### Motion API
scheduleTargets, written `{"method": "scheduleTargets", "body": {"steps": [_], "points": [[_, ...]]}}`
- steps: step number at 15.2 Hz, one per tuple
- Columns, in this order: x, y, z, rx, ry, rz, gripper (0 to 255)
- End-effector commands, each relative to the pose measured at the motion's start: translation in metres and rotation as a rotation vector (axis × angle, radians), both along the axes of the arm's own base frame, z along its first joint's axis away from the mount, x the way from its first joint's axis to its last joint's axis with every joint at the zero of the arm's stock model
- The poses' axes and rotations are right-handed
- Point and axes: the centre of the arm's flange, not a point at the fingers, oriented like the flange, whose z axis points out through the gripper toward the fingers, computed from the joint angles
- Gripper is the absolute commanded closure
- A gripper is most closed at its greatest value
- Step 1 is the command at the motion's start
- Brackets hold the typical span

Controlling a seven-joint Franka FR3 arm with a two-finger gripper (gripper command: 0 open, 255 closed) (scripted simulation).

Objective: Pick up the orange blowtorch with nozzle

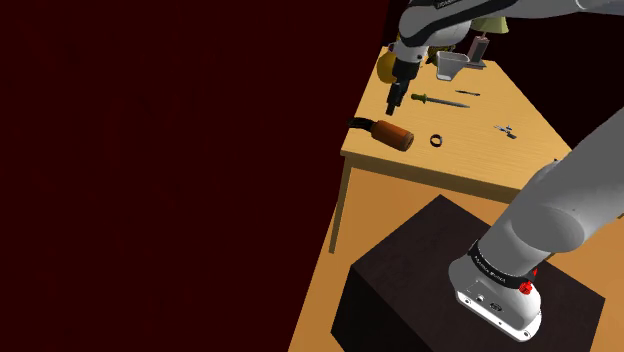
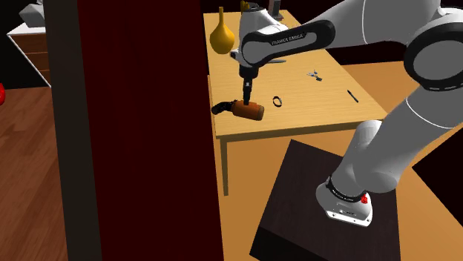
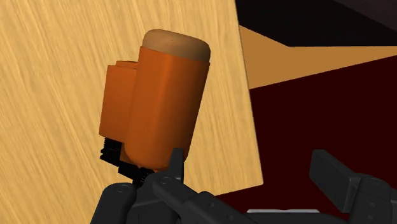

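On the wooden table, the orange blowtorch lies on its side, its black nozzle at the table's edge. Just above hangs the gripper, fingers spread wide and empty. An off-centre squeeze (the body is round) could roll it overboard.

In the upper right of the shoulder view, a table, with a wall along its left edge. On the table, near that left edge, a blowtorch lying on its side. Just right of it but apart, a ring. Further right, a small tool. Behind the ring, toward the top of the frame, a knife. At the table's far left corner, a vase. Just above the blowtorch, the gripper. In the lower right, before the table, the stand.
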Motion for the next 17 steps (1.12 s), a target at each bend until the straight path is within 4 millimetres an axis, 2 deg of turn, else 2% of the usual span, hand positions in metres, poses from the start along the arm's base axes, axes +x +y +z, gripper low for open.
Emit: {"method": "scheduleTargets", "body": {"steps": [1, 11, 17], "points": [[0.020, -0.012, -0.015, 0.007, 0.002, 0.052, 0], [0.126, -0.047, -0.092, 0.050, 0.017, 0.285, 0], [0.126, -0.047, -0.124, 0.050, 0.017, 0.285, 0]]}}
